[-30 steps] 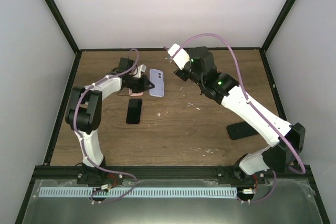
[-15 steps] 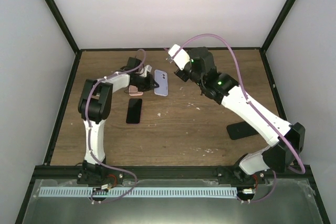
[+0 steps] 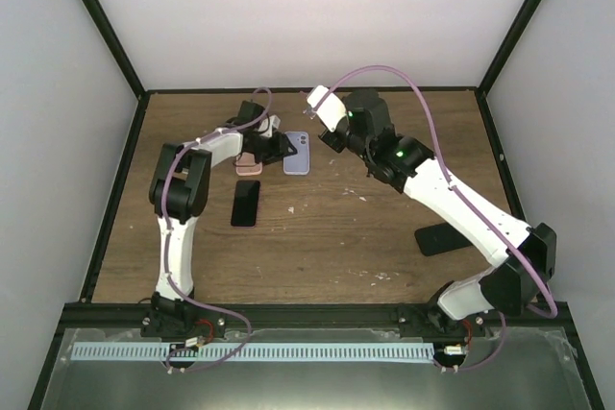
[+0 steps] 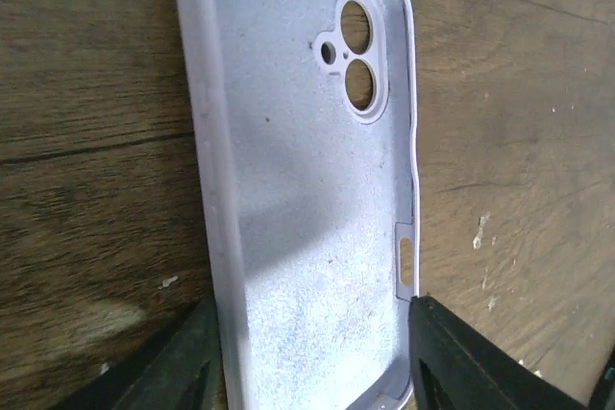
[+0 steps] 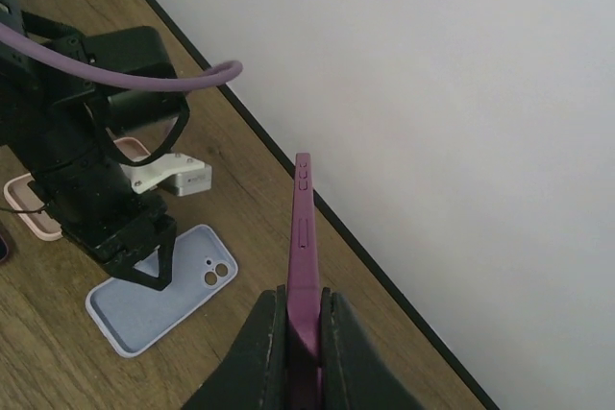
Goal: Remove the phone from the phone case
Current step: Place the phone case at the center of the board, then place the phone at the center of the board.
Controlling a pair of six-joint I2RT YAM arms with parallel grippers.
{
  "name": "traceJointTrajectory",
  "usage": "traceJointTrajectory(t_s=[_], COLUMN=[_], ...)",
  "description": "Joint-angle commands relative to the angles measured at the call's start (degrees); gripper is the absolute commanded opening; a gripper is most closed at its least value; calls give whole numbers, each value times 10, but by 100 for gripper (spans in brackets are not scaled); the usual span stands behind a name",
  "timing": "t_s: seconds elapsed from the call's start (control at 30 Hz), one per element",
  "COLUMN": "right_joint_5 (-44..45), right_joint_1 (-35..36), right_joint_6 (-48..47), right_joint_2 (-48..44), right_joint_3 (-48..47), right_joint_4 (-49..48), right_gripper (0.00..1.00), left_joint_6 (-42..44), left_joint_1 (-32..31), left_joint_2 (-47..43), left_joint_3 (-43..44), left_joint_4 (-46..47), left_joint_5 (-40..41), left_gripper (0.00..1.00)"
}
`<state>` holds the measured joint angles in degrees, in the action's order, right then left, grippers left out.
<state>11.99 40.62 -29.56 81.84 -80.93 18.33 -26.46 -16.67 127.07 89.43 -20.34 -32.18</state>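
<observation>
I am seeing the right claw (image 5: 298,333) pinching a magenta phone (image 5: 304,228) edge-on, standing upright with its side buttons showing. Beyond it, a lavender phone case (image 5: 168,300) is lying flat and empty on the wooden counter (image 5: 58,362). The left claw (image 5: 139,256) is hanging over the case, fingers spread. A pink item (image 5: 29,213) is sitting near the left edge.

Matt lilac rubbery case (image 4: 307,189) — speckled inside — on scuffed wood table (image 4: 96,64).

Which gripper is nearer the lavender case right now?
Left. The left gripper straddles the lavender case; the right gripper hovers apart, shut on the magenta phone.
</observation>
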Motion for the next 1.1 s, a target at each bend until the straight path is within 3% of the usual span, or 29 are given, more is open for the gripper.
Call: traceJointTrajectory(t_s=[0.0,0.07,0.17,0.3,0.5,0.8,1.07], right_joint_5=[11,20,36,55,87,161,191], right_joint_1=[-4,-3,-4,-3,8,77,138], right_joint_6=[-15,-27,-51,-84,-147,-346,-434], right_joint_2=[-4,-2,1,1,12,37,76], right_joint_3=[-2,3,15,47,85,201,227], right_joint_4=[-59,-74,-101,-157,-245,-505,-614], right_gripper=[1,1,1,1,1,1,1], left_joint_6=[2,-1,-5,-14,-59,-184,-273], left_joint_1=[-1,-1,3,20,71,115,115], left_joint_2=[-35,-57,-111,-189,-288,-387,-434], left_joint_3=[0,-9,-24,-44,-73,-151,-207], left_joint_4=[-30,-29,-27,-19,-20,48,120], left_joint_5=[27,25,23,10,-71,-221,-245], left_gripper=[59,81,99,100,100,100,100])
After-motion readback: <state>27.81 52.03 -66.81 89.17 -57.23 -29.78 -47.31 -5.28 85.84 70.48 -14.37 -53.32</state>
